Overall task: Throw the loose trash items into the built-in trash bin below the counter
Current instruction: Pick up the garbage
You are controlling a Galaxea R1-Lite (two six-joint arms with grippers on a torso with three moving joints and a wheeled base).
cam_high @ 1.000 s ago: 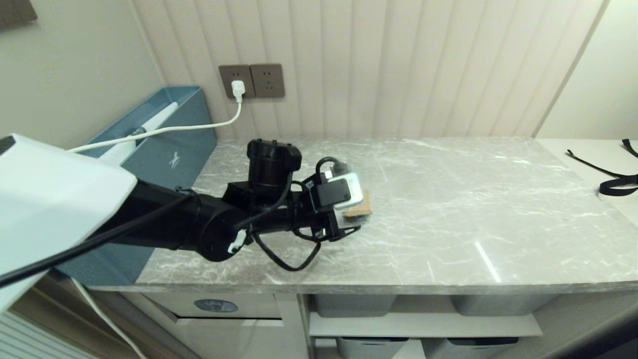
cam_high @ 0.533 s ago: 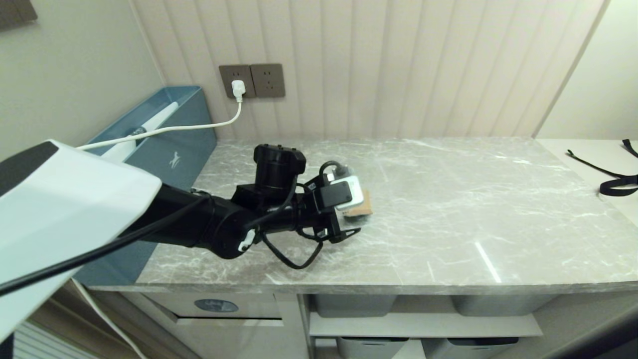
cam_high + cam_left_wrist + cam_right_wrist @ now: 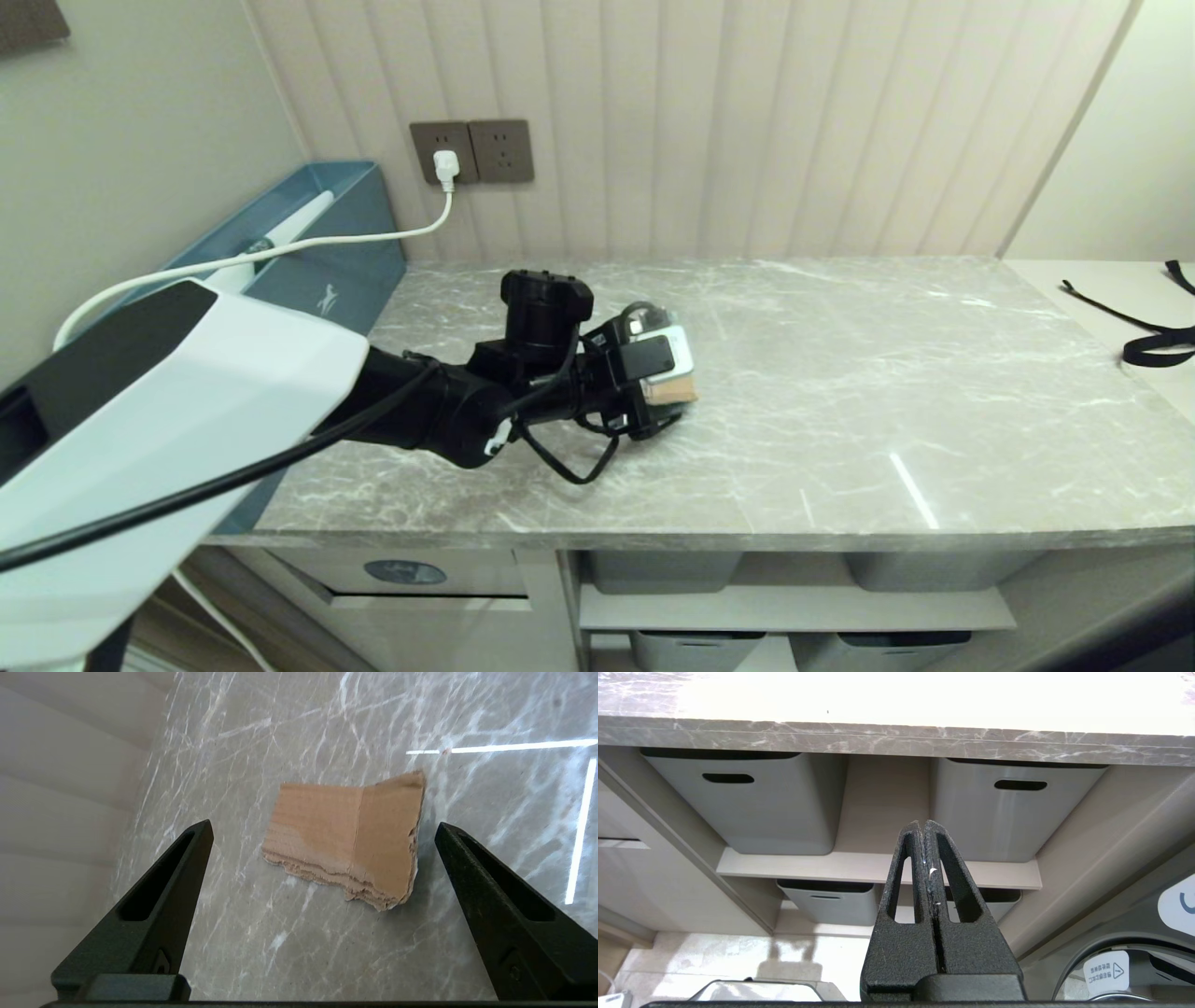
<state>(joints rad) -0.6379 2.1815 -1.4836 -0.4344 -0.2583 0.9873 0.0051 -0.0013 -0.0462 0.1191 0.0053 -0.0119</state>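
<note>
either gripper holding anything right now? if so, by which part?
Nothing held. Left gripper is open over the torn cardboard piece lying on the counter; right gripper is shut, empty.

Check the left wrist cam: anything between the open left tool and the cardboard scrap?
Nothing. In the left wrist view only bare marble counter lies between the left tool and the cardboard scrap.

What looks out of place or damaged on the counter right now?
A torn scrap of brown cardboard lies flat on the marble counter, one edge ragged, creased down its face. The open left claw hovers over it.
</note>
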